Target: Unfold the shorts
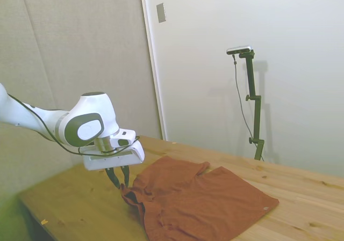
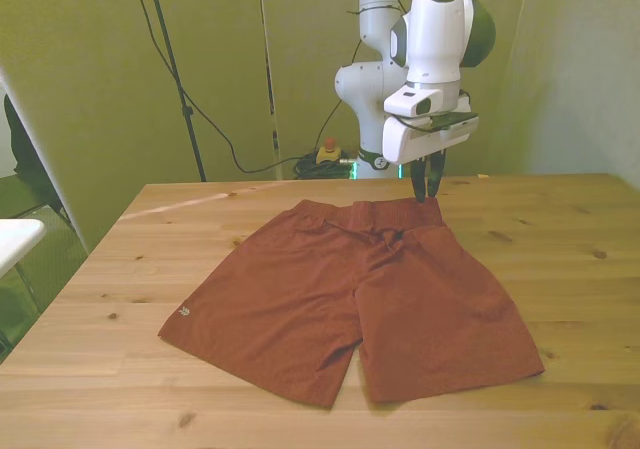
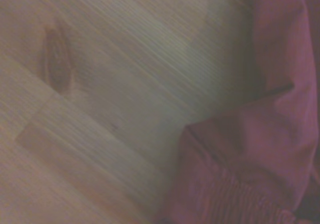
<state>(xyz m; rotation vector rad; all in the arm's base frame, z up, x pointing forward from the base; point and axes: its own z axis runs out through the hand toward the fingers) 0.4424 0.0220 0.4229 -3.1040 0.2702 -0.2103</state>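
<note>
With its fingertips at the waistband corner of the shorts (image 2: 350, 294), the gripper (image 2: 427, 185) is pointing straight down at the far edge of the garment, toward the front view's right. The jaws are standing slightly apart, and a bit of the waistband is showing between them. The shorts are lying near the middle of the counter (image 2: 100, 299), both legs spread toward the near edge, with the pale tag (image 2: 183, 313) sitting at the hem on the front view's left and the dark drawstring (image 2: 352, 231) trailing across the waistband. In the side view the waistband corner (image 1: 130, 194) under the gripper is looking bunched and rolled, and the wrist view is showing the same gathered elastic edge (image 3: 235, 194) against bare wood.

Judging from this, the garment is mostly open already, and that crumpled corner is what is remaining. The risk is that a further pull from here drags the whole garment or folds the corner back under. The drawstring could also snag on a fingertip.
</note>
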